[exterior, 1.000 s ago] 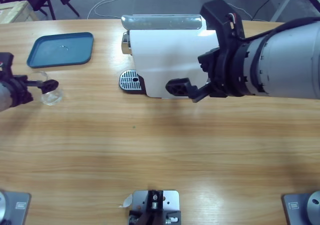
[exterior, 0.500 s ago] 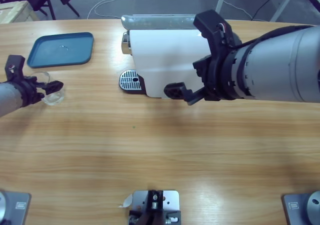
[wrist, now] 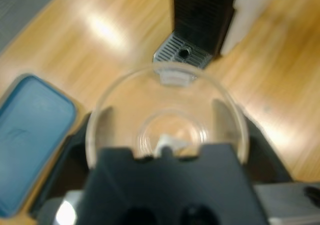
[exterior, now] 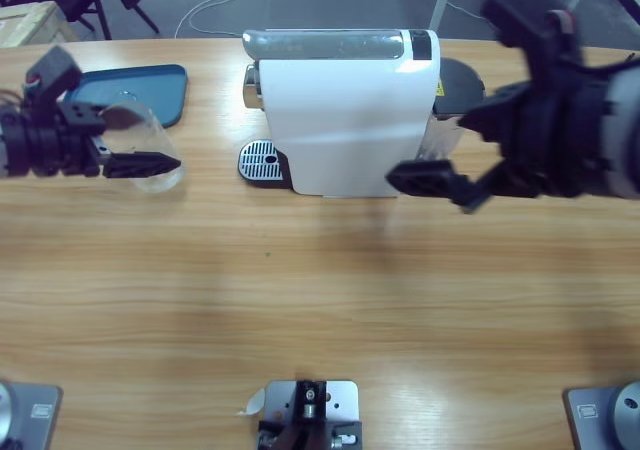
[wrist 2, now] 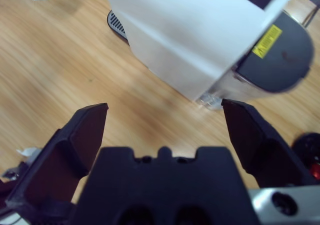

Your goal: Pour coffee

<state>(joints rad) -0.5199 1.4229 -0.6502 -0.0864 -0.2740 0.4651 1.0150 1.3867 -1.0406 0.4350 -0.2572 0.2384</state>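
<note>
Glass cup (exterior: 140, 140) clamped in left gripper (exterior: 135, 160) jaws (tilted, near tray (exterior: 165, 90)); right gripper (wrist 2: 165, 130) jaws wide apart, holding nothing, beside coffee machine (exterior: 340, 120).

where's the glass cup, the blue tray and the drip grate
glass cup (wrist: 167, 117), left wrist view, its inner wall
blue tray (exterior: 150, 92), high view, its bare floor
drip grate (exterior: 260, 157), high view, the perforated metal top

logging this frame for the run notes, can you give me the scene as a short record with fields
left gripper: shut on the clear glass cup, lifted and tipped on its side
right gripper: open, empty, beside the coffee machine
drip tray: bare, nothing on it
blue tray: on the table, left of the machine
cup contents: none visible in the left wrist view
</note>
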